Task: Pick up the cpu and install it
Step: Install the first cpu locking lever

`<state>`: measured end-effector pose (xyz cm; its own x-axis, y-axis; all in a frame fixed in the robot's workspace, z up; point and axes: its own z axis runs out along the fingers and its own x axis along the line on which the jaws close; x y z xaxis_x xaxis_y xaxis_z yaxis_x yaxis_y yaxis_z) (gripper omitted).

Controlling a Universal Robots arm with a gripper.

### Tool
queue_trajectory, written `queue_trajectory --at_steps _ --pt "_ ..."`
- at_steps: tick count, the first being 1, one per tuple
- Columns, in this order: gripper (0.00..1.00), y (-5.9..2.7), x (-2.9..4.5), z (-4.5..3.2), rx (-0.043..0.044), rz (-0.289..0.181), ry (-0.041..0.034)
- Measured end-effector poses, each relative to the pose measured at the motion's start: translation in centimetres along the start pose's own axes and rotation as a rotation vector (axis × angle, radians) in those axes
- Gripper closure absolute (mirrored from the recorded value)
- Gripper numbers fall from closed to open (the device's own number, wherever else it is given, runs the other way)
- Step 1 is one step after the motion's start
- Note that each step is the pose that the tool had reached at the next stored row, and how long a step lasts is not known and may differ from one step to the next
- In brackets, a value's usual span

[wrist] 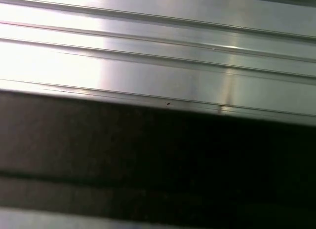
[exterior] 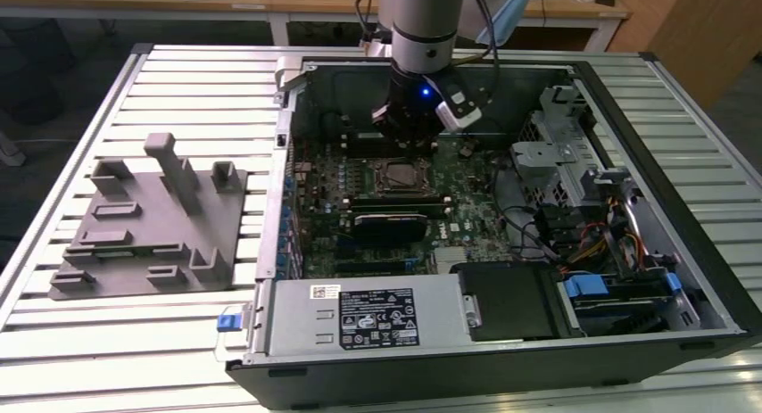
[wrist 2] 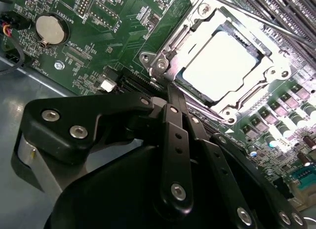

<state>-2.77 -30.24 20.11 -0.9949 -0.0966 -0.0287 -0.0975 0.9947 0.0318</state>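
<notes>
The cpu [wrist 2: 222,66], a pale square chip, lies flat inside the metal socket frame [wrist 2: 170,46] on the green motherboard [wrist 2: 98,46] in the second wrist view. In that view my gripper [wrist 2: 169,91] hangs just off one corner of the socket, its black fingers [wrist 2: 174,123] drawn together with nothing between them. In the exterior view the gripper [exterior: 405,135] is low inside the open computer case [exterior: 702,279], right behind the socket [exterior: 399,174].
A grey plastic tray with upright posts [exterior: 155,226] lies on the slatted metal table [exterior: 178,92] at the exterior view's left. Inside the case are a power supply [exterior: 357,319], a drive cage [exterior: 559,154], cables and a coin cell [wrist 2: 50,29].
</notes>
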Motion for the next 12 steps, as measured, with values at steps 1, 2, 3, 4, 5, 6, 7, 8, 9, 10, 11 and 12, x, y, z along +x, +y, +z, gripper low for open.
queue_trajectory --at_steps 1,2,3,4,5,6,7,8,9,10,11,12 --pt "0.89 0.0 0.0 0.0 0.004 0.0 0.0004" --pt "0.89 0.0 -0.01 0.01 0.0085 0.0 0.0008" --pt "0.89 0.0 -0.02 0.04 0.0135 0.0 0.0013" --pt "0.89 0.0 -0.04 0.09 0.0189 -0.001 0.0019" --pt "0.89 0.0 -0.07 0.15 0.023 -0.001 0.0024" --pt "0.89 0.01 -0.08 0.21 0.0255 -0.001 0.0027" --pt "0.89 0.0 -0.09 0.26 0.028 -0.001 0.0032" --pt "0.89 0.0 -0.1 0.31 0.0297 -0.001 0.0036" --pt "0.89 0.0 -0.11 0.36 0.0307 -0.001 0.0038" --pt "0.89 0.0 -0.12 0.4 0.031 -0.001 0.0041" --pt "0.89 0.01 -0.14 0.45 0.0309 -0.001 0.0041" --pt "0.89 0.02 -0.14 0.5 0.0306 -0.001 0.0041"
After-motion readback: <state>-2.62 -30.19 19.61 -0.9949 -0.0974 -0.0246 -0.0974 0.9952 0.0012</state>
